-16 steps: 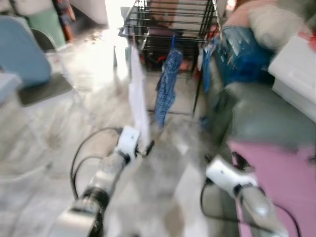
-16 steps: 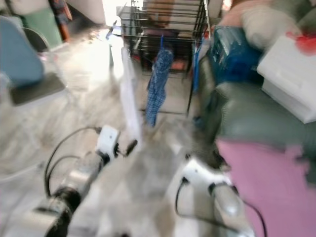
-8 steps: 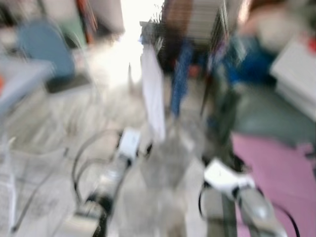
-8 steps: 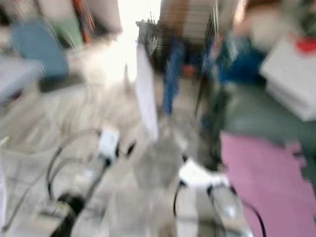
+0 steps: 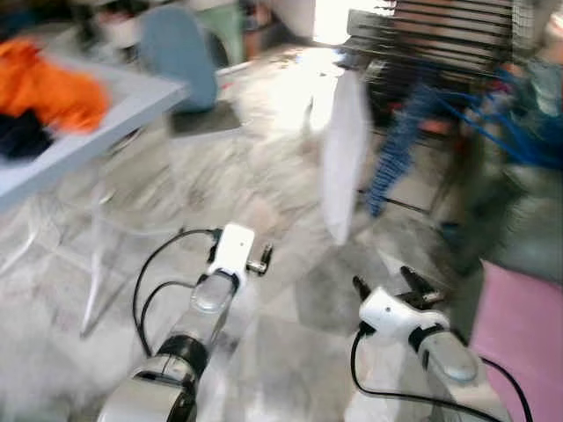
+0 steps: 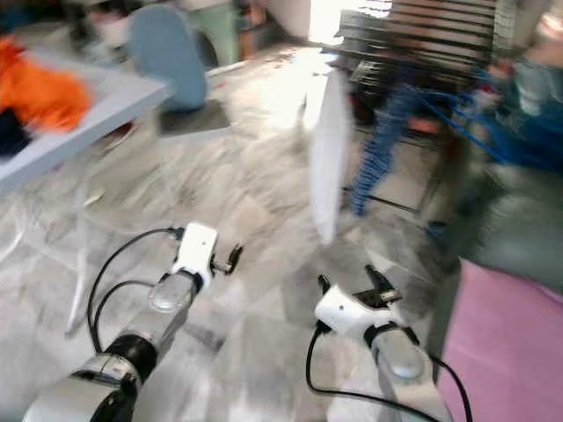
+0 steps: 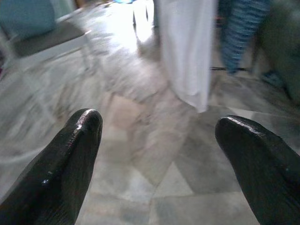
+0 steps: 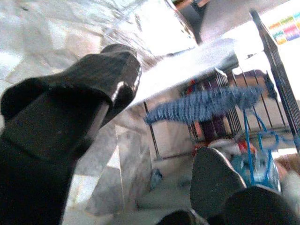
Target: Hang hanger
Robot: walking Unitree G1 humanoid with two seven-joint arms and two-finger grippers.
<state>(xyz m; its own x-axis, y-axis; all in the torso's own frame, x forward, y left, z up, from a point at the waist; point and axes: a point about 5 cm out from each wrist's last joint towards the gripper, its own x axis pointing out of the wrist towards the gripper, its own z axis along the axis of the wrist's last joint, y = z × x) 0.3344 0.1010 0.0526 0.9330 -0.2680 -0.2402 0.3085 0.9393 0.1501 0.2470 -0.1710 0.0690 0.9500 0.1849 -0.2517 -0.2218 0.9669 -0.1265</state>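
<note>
Hanging from the rack (image 5: 440, 35) ahead are a white cloth (image 5: 345, 158) and a blue checked cloth (image 5: 396, 145); a hanger is presumably under each, and blue hangers can be made out on the rack despite the blur. Nothing is held. The left gripper (image 7: 157, 154) is spread wide over bare floor (image 5: 264, 176), pointed toward the white cloth. The right gripper (image 5: 387, 283) is spread too, nothing between the fingers, aimed at the rack and blue cloth. Judged handling: a hanger is light and stiff, likely smooth and prone to swinging with cloth on it; best taken at the neck just under the hook, not by the cloth. A table (image 5: 106, 114) with orange cloth (image 5: 48, 75) is seen at left, a blue chair (image 5: 180, 53) beyond it, a pink mat (image 5: 519, 325) at right.
</note>
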